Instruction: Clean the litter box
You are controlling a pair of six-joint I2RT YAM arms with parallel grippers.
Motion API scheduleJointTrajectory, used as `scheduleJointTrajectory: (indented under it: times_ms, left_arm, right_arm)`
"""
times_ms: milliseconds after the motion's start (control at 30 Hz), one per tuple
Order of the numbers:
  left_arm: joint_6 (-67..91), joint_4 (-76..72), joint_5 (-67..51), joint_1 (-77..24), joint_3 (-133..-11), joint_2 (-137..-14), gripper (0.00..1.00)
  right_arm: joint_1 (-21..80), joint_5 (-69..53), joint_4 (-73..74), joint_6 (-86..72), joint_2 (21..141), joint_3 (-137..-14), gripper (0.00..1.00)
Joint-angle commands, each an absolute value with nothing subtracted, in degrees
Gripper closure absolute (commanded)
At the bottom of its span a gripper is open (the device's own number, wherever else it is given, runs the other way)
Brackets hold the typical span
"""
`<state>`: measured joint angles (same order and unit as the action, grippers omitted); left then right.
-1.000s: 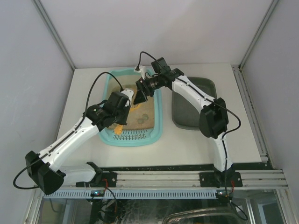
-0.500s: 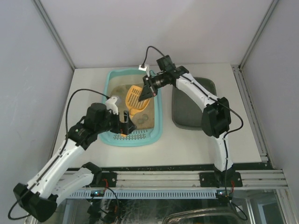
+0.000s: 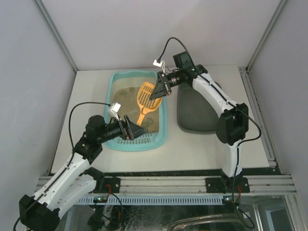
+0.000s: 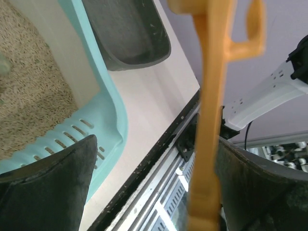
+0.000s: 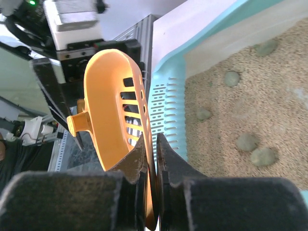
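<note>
Dark grey tray (image 3: 193,118) on the white table (image 3: 192,147), orange slotted scoop (image 3: 145,100) just left of it

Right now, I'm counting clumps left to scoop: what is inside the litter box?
The box holds tan sand with several grey-green clumps on top. From above, the orange scoop in the right tool covers part of it; anything buried is hidden.

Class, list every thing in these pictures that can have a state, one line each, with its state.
scoop: held tilted over the litter box, no clumps visible in it
right hand: shut on the scoop's rim
left hand: open, either side of the scoop's handle, not pinching it
litter box: holds sand
clumps: lying on the sand, not scooped
grey tray: right way up, beside the litter box
</note>
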<state>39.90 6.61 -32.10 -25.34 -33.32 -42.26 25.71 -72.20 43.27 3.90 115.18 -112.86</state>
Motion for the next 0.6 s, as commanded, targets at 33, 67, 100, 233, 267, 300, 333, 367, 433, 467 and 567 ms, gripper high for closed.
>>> scheduleJointTrajectory:
  times_ms: [33,67,100,233,267,300,333,367,433,467,567]
  left_arm:
    - [56.7,-17.7,-31.3,-24.7,-24.4,-39.5,0.01]
    - [57.4,-19.0,-30.1,-24.8,-23.4,-38.8,0.03]
    - [57.6,-19.4,-29.2,-24.8,-22.8,-37.6,0.04]
    - [56.1,-17.3,-27.2,-24.7,-23.0,-35.1,0.13]
    - [55.9,-17.1,-27.0,-24.7,-23.0,-34.5,0.14]
    - [55.8,-17.0,-26.7,-24.7,-22.8,-33.9,0.15]
    - [55.8,-17.0,-26.3,-24.7,-22.6,-33.2,0.16]
    - [56.0,-17.3,-25.9,-24.7,-22.3,-32.5,0.18]
    - [56.2,-17.9,-25.4,-24.7,-21.9,-31.6,0.2]
    - [56.2,-18.0,-25.6,-24.7,-21.9,-31.5,0.21]
    - [56.6,-18.5,-27.2,-24.7,-21.9,-32.7,0.21]
  right_arm:
    - [26.7,-73.8,42.9,5.2,113.0,-113.1,1.0]
    - [26.7,-73.6,43.0,5.2,113.0,-113.1,1.0]
    - [26.7,-73.5,43.1,5.3,113.0,-113.0,1.0]
    - [26.2,-73.2,43.4,5.5,112.9,-112.9,1.0]
    - [26.1,-73.1,43.4,5.6,112.9,-112.9,1.0]
    - [26.0,-73.0,43.3,5.6,113.0,-112.9,1.0]
    - [25.9,-72.9,43.3,5.5,113.1,-112.9,1.0]
    - [25.9,-72.8,43.3,5.5,113.2,-112.9,1.0]
    - [25.8,-72.6,43.3,5.4,113.5,-112.9,1.0]
    - [25.9,-72.6,43.3,5.5,113.6,-112.9,1.0]
    - [26.1,-72.5,43.2,5.3,113.7,-112.9,1.0]
